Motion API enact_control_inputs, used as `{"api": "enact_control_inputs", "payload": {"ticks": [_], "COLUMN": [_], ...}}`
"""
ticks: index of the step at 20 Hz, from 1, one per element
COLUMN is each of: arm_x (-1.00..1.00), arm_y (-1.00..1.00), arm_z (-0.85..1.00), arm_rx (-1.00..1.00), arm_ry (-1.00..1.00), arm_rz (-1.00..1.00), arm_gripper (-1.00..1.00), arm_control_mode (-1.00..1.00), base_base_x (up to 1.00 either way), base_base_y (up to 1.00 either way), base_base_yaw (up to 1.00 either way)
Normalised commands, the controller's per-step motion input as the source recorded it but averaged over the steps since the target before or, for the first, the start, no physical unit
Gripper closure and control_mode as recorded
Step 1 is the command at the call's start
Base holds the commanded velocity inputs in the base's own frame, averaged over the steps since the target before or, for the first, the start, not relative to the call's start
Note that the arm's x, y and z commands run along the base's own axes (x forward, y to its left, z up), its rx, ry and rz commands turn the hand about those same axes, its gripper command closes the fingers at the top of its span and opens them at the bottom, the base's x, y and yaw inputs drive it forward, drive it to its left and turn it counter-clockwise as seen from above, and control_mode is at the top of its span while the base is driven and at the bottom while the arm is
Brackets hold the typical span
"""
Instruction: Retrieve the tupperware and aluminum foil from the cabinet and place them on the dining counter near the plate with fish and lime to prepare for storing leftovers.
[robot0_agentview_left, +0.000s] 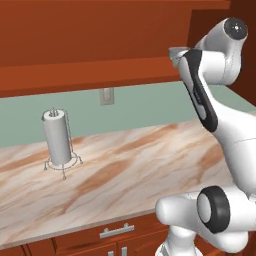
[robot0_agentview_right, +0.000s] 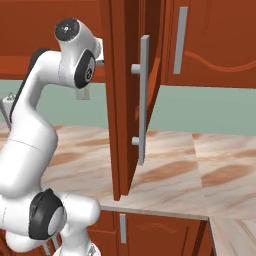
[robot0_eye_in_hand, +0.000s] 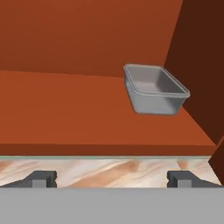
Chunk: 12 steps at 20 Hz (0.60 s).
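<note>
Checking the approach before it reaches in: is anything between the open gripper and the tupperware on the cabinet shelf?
Nothing visible. In the hand view the gripper is open, and only bare shelf lies before the tupperware, which sits near the cabinet's right wall.

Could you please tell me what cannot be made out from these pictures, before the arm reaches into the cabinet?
- Aluminum foil: not on the visible stretch of cabinet shelf in the hand view.
- Tupperware: its base, hidden by its own front wall.
- End effector: cut off by the hand view's bottom edge.
- Cabinet interior: blocked by the open door in the right base view.
</note>
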Motion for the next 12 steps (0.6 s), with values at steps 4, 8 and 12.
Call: {"api": "enact_control_inputs", "payload": {"ticks": [4,8,12], "arm_x": [0.76,0.75,0.79], "arm_y": [-0.31,-0.19,-0.08], "arm_z": [0.0,0.0,0.0], "arm_rx": [0.06,0.03,0.0], "arm_ry": [0.0,0.0,0.0], "arm_rz": [0.0,0.0,0.0], "arm_gripper": [-1.0,-1.0,-1.0], "arm_control_mode": [-1.0,-1.0,-1.0], "base_base_x": [0.0,0.0,0.0], "base_base_y": [0.0,0.0,0.0], "base_base_yaw": [0.0,0.0,0.0]}}
